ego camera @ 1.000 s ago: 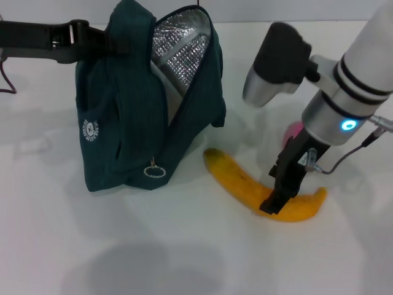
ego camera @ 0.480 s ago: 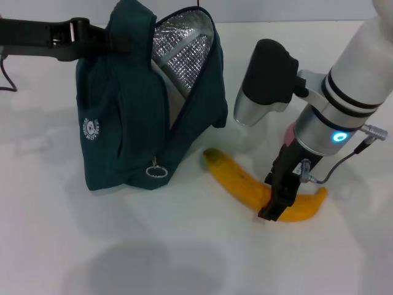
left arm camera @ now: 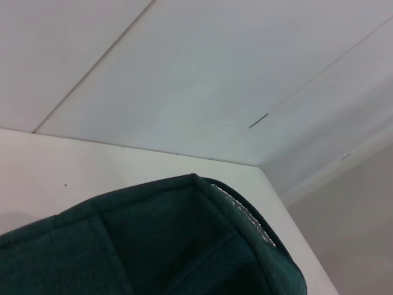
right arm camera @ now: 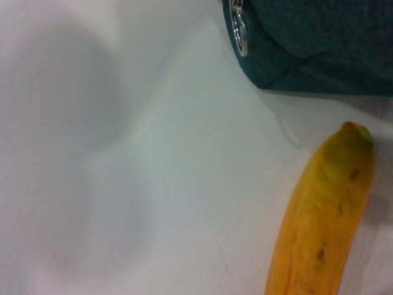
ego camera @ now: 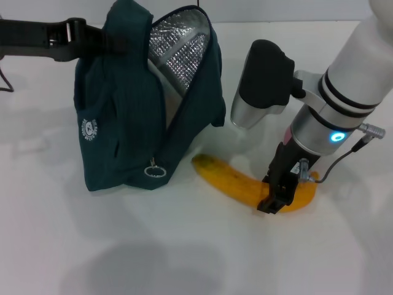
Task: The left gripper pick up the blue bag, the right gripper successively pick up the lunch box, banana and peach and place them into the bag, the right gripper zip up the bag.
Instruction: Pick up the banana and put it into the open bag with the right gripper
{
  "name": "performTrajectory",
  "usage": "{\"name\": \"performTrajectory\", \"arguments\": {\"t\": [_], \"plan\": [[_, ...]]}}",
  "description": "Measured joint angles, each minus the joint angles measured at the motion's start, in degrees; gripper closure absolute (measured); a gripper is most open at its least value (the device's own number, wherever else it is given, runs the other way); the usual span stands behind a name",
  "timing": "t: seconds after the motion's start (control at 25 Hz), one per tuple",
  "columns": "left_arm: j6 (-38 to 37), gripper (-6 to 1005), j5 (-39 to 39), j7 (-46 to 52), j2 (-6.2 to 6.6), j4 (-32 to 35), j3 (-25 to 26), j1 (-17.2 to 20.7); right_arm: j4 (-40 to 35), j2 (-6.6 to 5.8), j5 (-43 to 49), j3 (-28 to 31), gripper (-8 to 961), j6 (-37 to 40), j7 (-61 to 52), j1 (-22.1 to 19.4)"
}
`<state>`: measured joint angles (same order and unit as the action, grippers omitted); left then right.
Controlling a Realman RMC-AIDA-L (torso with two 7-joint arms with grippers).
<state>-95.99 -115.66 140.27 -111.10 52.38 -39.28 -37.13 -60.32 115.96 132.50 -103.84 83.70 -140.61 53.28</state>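
Banana (ego camera: 236,180) lower right of centre, right gripper (ego camera: 277,193) closing on it; left gripper (ego camera: 92,38) upper left grasping bag (ego camera: 129,117).

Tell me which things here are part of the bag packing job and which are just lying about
Part of the job:
- blue bag, open, held up by the left gripper
- banana on the table, right gripper down on it
- peach, only a pink sliver behind the right arm

Just lying about:
- nothing apart from the white table
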Motion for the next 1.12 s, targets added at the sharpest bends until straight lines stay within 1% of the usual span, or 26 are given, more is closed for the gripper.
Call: {"name": "performTrajectory", "arguments": {"t": [0.2,0.32,0.36,0.48,0.6,0.68,0.8,0.84,0.88,1.0,1.12], "plan": [[0.02,914,0.07,0.0,0.08,0.0,-0.01,0.25,-0.45,-0.09,-0.06,1.6,446,1.35,0.51,-0.14],[0.02,914,0.08,0.03,0.16,0.0,-0.01,0.28,-0.54,-0.09,-0.57,4.48,505,2.72,0.75,-0.49],[0.02,914,0.08,0.07,0.2,0.0,-0.01,0.31,-0.56,-0.12,-1.08,6.15,507,3.54,1.0,-0.63],[0.03,914,0.08,0.25,0.37,-0.15,0.99,0.75,-0.5,-0.23,-3.42,14.07,512,7.49,2.63,-1.03],[0.08,913,0.02,0.08,0.76,-1.58,2.68,1.09,0.21,-0.44,-7.15,23.91,516,12.42,4.49,-1.49],[0.14,913,0.01,0.0,1.09,-2.51,2.96,1.1,1.06,-0.62,-9.0,30.76,515,15.84,5.35,-1.81],[0.27,913,0.04,-0.05,1.2,-2.86,2.98,1.2,2.66,-0.75,-10.49,39.29,515,20.35,6.6,-2.24],[0.29,913,0.15,-0.07,1.2,-2.86,2.98,1.26,3.14,-0.86,-10.98,41.24,515,21.26,6.9,-2.31],[0.31,913,0.22,-0.08,1.2,-2.87,2.98,1.3,4.04,-1.06,-11.83,43.26,515,22.38,7.32,-2.36],[0.31,912,0.45,-0.13,1.2,-2.89,2.98,1.3,7.81,-2.6,-15.47,49.42,515,25.75,8.2,-2.58],[0.31,912,0.47,-0.17,1.2,-2.9,2.98,1.15,10.26,-4.27,-19.31,52.11,514,27.32,8.66,-3.54]]}}
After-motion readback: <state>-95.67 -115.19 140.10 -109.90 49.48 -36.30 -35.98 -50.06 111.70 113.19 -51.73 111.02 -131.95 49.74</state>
